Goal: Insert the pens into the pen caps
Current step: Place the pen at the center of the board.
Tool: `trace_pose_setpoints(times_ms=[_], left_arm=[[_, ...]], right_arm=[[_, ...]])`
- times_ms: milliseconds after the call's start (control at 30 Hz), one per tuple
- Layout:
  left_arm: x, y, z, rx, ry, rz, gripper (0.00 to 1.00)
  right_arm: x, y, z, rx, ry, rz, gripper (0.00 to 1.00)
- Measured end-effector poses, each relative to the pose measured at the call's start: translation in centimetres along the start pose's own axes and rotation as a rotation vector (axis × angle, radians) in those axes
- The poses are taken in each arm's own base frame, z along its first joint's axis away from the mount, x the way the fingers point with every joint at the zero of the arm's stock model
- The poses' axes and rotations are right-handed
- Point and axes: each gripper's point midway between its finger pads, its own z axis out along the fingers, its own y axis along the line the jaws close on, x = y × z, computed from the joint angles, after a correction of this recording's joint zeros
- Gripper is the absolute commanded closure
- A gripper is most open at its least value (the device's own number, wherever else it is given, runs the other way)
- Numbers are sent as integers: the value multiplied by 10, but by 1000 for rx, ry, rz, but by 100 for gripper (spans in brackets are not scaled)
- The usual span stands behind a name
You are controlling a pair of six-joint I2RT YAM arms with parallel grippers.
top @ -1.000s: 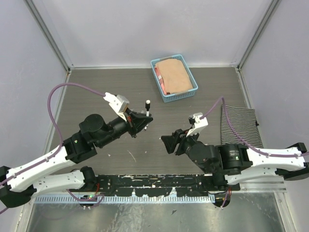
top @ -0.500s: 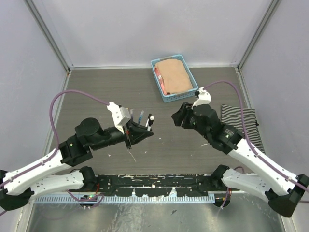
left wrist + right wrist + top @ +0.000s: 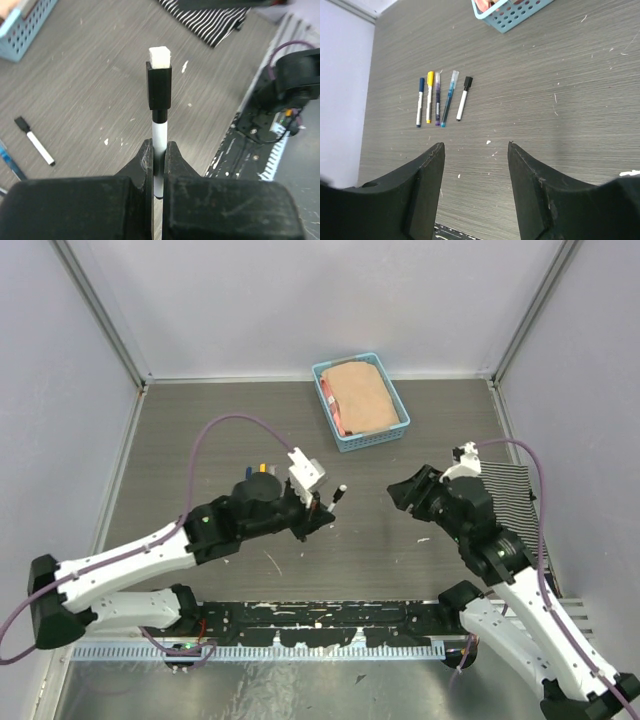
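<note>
left gripper (image 3: 159, 150), clamped on pen (image 3: 159, 127) with cap (image 3: 159, 85) on, swings toward 3 o'clock; right gripper (image 3: 475, 150), half-open and empty, backs off. This pen looks done.

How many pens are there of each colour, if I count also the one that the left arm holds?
Blue-capped pen: 1
Yellow-capped pen: 1
Purple pen: 1
Teal pen: 1
Black-capped pens: 2, one on the table at, one in the left fingers
Total: 6
</note>
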Motion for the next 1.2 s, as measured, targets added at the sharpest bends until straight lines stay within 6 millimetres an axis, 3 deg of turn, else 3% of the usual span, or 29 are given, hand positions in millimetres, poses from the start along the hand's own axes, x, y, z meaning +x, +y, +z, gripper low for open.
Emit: trace_pose_setpoints(times_ms=[167, 433, 533, 767, 1200], left_arm=[[35, 21, 30, -111, 142, -35, 100], [71, 65, 70, -301, 325, -125, 100], [83, 76, 76, -348, 371, -142, 100], [102, 104, 90, -446, 456, -192, 100], [144, 159, 111, -601, 598, -292, 100]], right_arm=[[-5, -6, -21, 5, -47, 7, 39], [4, -14, -23, 37, -10, 2, 25], [7, -17, -23, 47, 2, 1, 17], [13, -21, -25, 65, 25, -1, 8], [14, -23, -27, 77, 32, 11, 7]])
